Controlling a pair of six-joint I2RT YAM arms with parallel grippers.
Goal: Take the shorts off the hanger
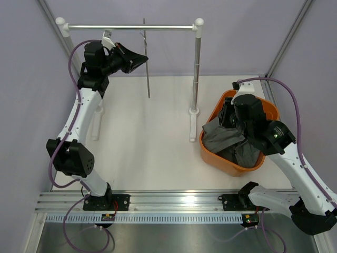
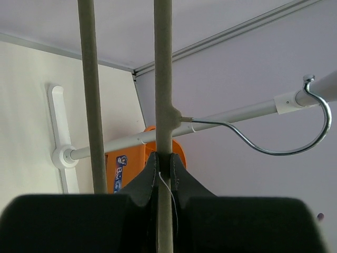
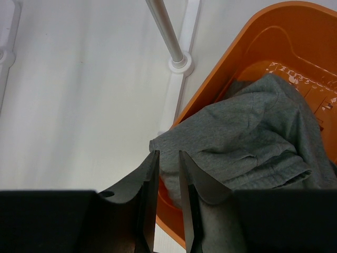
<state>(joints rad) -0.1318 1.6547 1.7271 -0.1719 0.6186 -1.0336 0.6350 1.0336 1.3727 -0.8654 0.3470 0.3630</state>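
Looking down from above, the left end effector [image 1: 142, 57] reaches up at the far left and meets the hanger [image 1: 147, 74]. The hanger is a grey frame with a wire hook under the silver rail [image 1: 158, 26], and its long axis drops straight down toward the worktop [image 1: 147, 153]. No cloth is on it. The shorts [image 1: 226, 139] lie well apart to the right, heaped in an orange basket [image 1: 226, 167] with one edge draped over its left rim. The right end effector [image 1: 225, 115] hovers just above them, so the right arm is nearer the shorts and the left arm nearer the hanger.

From the left wrist, the left end effector [image 2: 164, 163] is clamped tight on one of the hanger's [image 2: 163, 79] two bare bars. The hook [image 2: 287, 154] is free of the rail [image 2: 237, 112].

From the right wrist, the right end effector [image 3: 168, 174] shows a narrow gap between its fingers. The grey shorts [image 3: 247, 142] lie just beyond and to the right of the tips, inside the basket [image 3: 263, 31]. No cloth appears pinched. Judging by this, the shorts are already off the hanger.
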